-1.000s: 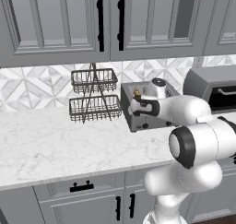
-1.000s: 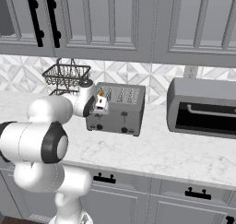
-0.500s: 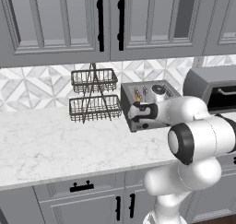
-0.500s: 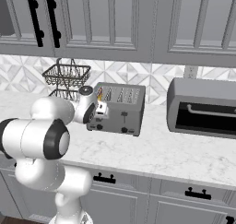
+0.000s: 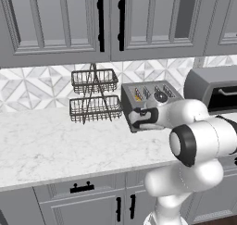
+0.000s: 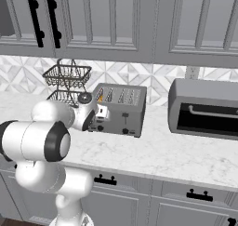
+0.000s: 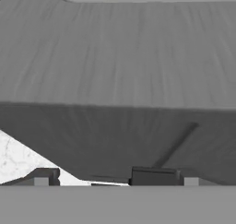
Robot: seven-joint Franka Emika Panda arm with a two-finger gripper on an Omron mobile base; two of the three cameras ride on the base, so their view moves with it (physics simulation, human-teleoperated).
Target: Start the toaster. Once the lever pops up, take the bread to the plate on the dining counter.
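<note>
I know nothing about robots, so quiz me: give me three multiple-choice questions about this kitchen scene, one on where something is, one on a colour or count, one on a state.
1. Where does the wire basket rack stand?
A. beside the toaster, on the side away from the microwave
B. on top of the microwave
C. on the floor

2. What colour is the bread in the toaster slot?
A. green
B. orange-yellow
C. blue

3. How is the tool?
A. carrying the bread
B. holding a cabinet handle
C. open, at the toaster's front face

Answers: 1 A, the rack stands on the counter with the toaster between it and the microwave. 2 B, an orange-yellow edge shows in the slot. 3 C, its jaws are spread with nothing held.
</note>
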